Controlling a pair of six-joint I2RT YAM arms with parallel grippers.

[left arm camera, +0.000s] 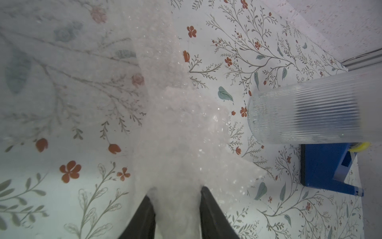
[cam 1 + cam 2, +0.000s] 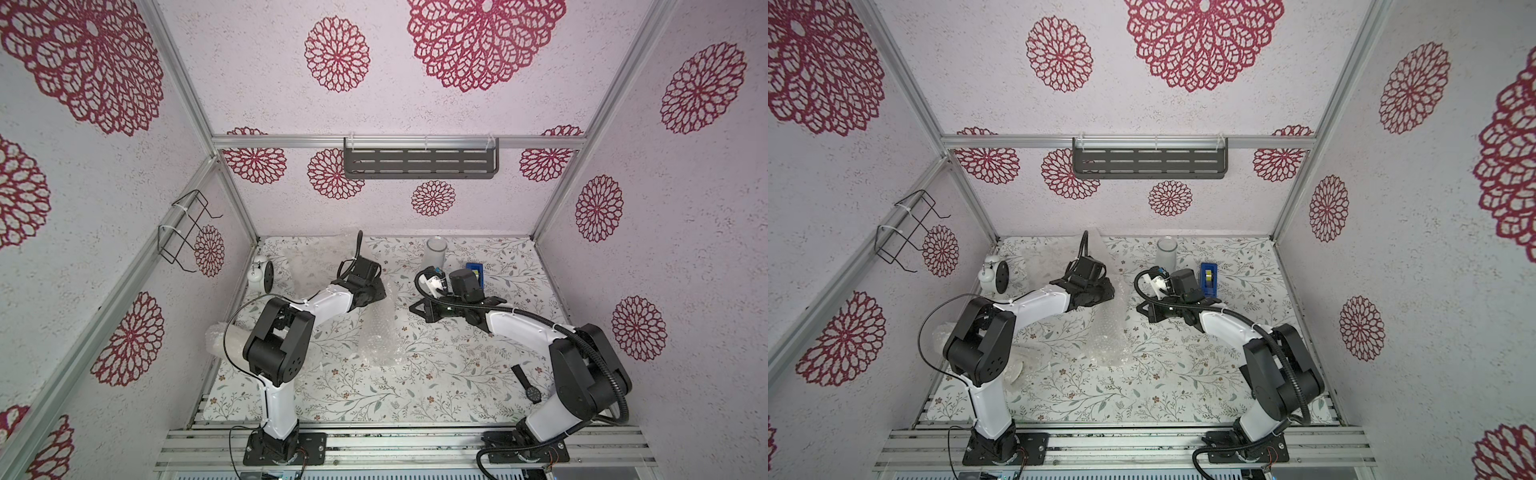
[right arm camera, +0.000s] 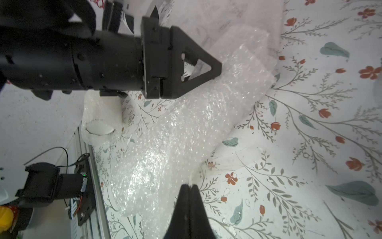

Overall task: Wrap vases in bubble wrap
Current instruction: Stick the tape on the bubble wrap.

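Observation:
A long roll of bubble wrap (image 2: 380, 332) (image 2: 1108, 332) (image 3: 165, 144) lies mid-table; what it holds is hidden. My left gripper (image 2: 377, 294) (image 2: 1106, 293) (image 1: 175, 192) (image 3: 217, 68) is shut on the roll's far end, with wrap bunched between its fingers. My right gripper (image 2: 412, 309) (image 2: 1140, 309) (image 3: 189, 186) is shut, raised over the table beside the roll. A ribbed translucent glass vase (image 2: 435, 251) (image 2: 1166, 251) (image 1: 303, 111) stands bare at the back. A white vase (image 2: 220, 340) (image 2: 1017, 370) (image 3: 99, 129) lies wrapped at the left edge, partly under my left arm.
A blue tape dispenser (image 2: 475, 270) (image 2: 1208, 276) (image 1: 324, 165) stands right of the glass vase. More loose bubble wrap (image 2: 307, 266) lies at the back left, beside a white alarm clock (image 2: 261, 272) (image 2: 992, 274). A black wristwatch (image 2: 528, 384) lies near my right arm's base.

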